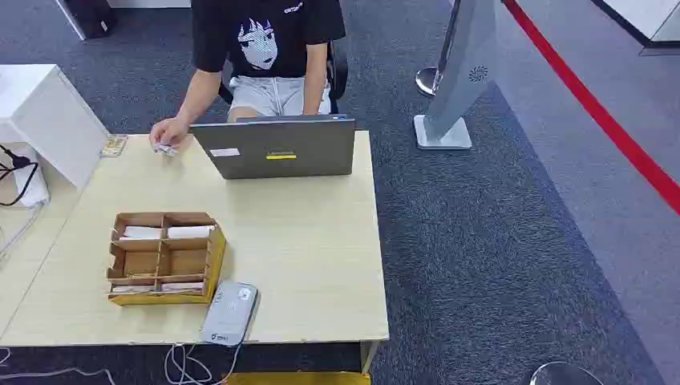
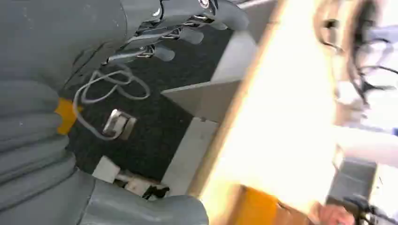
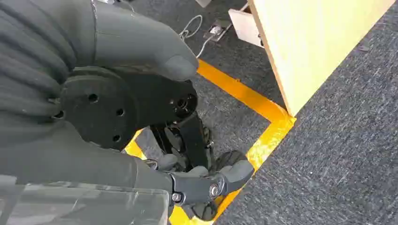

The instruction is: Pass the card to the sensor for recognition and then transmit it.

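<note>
A grey card sensor (image 1: 229, 312) lies flat at the table's front edge, its cable hanging off. Just left of it stands a brown cardboard organizer (image 1: 215, 255) with white cards (image 1: 190, 232) in its far compartments and more cards (image 1: 183, 285) in its near ones. In the left wrist view my left hand (image 2: 183, 28) hangs below the table's level with its fingers apart and nothing in it. My right hand (image 3: 202, 183) hangs low beside the table's corner (image 3: 300, 56), thumb (image 3: 173, 63) spread from the fingers, holding nothing.
A grey laptop (image 1: 277, 148) stands open at the table's far side, and a person sits behind it with one hand (image 1: 168, 132) resting on the table. A white box (image 1: 40, 116) and cables lie at the left. Yellow floor tape (image 3: 244, 93) runs beneath the table.
</note>
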Available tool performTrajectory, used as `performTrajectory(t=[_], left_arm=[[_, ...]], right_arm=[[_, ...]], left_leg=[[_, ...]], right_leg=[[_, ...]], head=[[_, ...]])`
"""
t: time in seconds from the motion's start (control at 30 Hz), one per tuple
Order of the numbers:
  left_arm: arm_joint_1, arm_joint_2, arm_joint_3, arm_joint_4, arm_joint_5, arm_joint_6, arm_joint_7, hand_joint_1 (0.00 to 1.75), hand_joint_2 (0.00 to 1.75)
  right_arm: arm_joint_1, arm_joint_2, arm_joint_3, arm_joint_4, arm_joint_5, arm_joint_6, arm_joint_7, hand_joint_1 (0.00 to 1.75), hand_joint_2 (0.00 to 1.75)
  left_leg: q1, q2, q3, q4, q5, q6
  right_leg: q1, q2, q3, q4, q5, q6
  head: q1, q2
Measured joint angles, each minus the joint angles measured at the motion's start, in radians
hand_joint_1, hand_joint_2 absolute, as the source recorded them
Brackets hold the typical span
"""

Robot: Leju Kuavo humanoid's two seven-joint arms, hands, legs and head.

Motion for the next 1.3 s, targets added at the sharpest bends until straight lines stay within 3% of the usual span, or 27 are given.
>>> performTrajectory(t=[0.4, 0.57, 0.83, 1.3], left_arm=[[0.032, -0.004, -0.199, -0.296, -0.247, 0.201, -0.014, 0.00, 1.75], [0.020, 0.014, -0.272, -0.384, -0.390, 0.280, 0.012, 0.00, 1.75], [-0.034, 0.072, -0.370, -0.455, -0.640, 0.361, 0.098, 0.00, 1.75], [-0.188, 0.219, -0.530, -0.459, -1.068, 0.428, 0.291, 0.00, 1.75]], right_arm=[[-0.004, 0.005, 0.000, 0.000, 0.055, -0.008, -0.003, 0.00, 1.75], [-0.007, 0.005, 0.000, 0.000, 0.084, -0.007, -0.002, 0.00, 1.75], [-0.011, 0.005, 0.002, 0.000, 0.129, -0.003, 0.006, 0.00, 1.75], [-0.018, 0.006, 0.023, 0.000, 0.206, 0.006, 0.018, 0.00, 1.75]], left_leg=[[0.000, 0.000, 0.000, 0.000, 0.002, 0.000], [0.000, 0.000, 0.000, 0.000, 0.003, -0.001], [0.000, 0.000, 0.000, 0.000, 0.004, -0.001], [0.000, 0.000, 0.000, 0.000, 0.006, -0.001]], right_leg=[[0.000, 0.000, 0.000, 0.000, 0.001, 0.000], [0.000, 0.000, 0.000, 0.000, 0.002, -0.001], [0.000, 0.000, -0.001, 0.000, 0.003, -0.001], [0.000, 0.000, -0.001, 0.000, 0.006, -0.001]], head=[[0.000, 0.000], [0.000, 0.000], [0.000, 0.000], [0.000, 0.000]])
